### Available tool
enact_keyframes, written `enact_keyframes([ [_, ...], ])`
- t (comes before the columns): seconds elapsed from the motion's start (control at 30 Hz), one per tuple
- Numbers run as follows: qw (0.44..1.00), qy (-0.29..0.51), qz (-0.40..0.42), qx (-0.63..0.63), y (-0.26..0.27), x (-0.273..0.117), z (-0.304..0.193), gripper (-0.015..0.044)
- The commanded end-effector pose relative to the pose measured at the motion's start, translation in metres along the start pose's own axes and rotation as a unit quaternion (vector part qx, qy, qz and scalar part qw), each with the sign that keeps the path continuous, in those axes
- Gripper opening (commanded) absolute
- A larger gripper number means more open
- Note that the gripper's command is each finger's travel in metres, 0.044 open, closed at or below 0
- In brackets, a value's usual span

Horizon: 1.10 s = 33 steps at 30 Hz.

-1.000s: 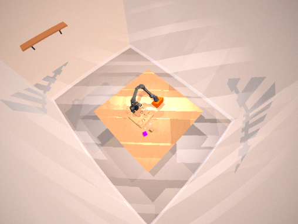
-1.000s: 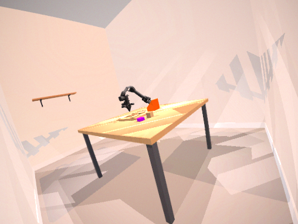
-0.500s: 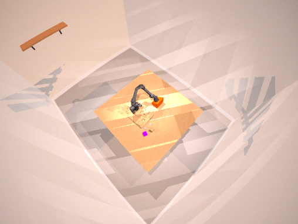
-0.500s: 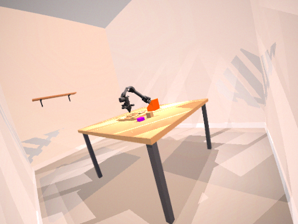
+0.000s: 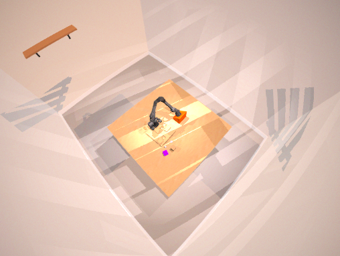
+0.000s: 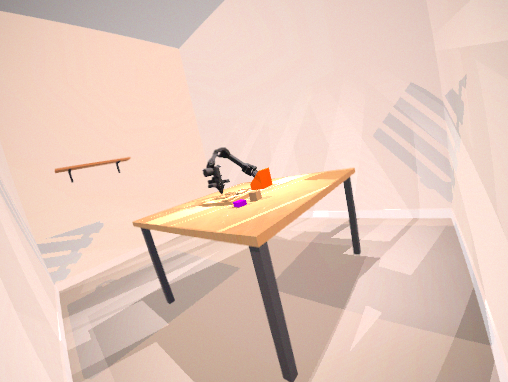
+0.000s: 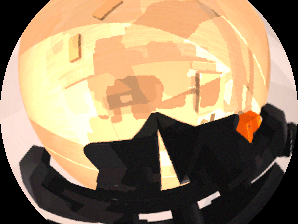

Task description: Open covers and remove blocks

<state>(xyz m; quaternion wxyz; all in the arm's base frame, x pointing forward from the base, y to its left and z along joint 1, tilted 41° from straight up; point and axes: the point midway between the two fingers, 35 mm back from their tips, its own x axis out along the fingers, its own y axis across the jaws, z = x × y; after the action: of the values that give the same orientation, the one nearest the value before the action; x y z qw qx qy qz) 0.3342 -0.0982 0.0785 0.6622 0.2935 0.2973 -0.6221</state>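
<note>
The wooden puzzle board (image 5: pixel 156 139) (image 6: pixel 215 202) lies on the table in nearly the same colour, with small raised pieces on it. Glare and shadow hide which covers are open and which wells hold blocks. My gripper (image 5: pixel 154 126) (image 6: pixel 221 192) (image 7: pixel 158 129) is shut and empty, pointing down low over the board's far-left side in the top view. A purple block (image 5: pixel 165 153) (image 6: pixel 240 203) and a tan block (image 5: pixel 173 149) (image 6: pixel 255 196) rest on the table off the board's near corner. Any gap between fingertips and board is too small to judge.
An orange box-like body (image 5: pixel 179 117) (image 6: pixel 261 179) (image 7: pixel 249 125) stands at the arm's base, right of the board. Two small wooden pieces (image 7: pixel 75 48) (image 7: pixel 107 9) show at the upper left of the wrist view. Bright sun stripes cross the table (image 5: pixel 174 174) (image 6: pixel 200 227).
</note>
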Motion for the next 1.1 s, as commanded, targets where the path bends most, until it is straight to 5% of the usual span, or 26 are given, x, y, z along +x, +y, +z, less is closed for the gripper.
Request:
enact_keyframes([
  [0.0, 1.0, -0.002, -0.003, -0.004, -0.002, 0.006, -0.001, 0.0],
  [1.07, 1.0, -0.003, -0.003, -0.003, 0.013, 0.021, 0.005, 0.0],
])
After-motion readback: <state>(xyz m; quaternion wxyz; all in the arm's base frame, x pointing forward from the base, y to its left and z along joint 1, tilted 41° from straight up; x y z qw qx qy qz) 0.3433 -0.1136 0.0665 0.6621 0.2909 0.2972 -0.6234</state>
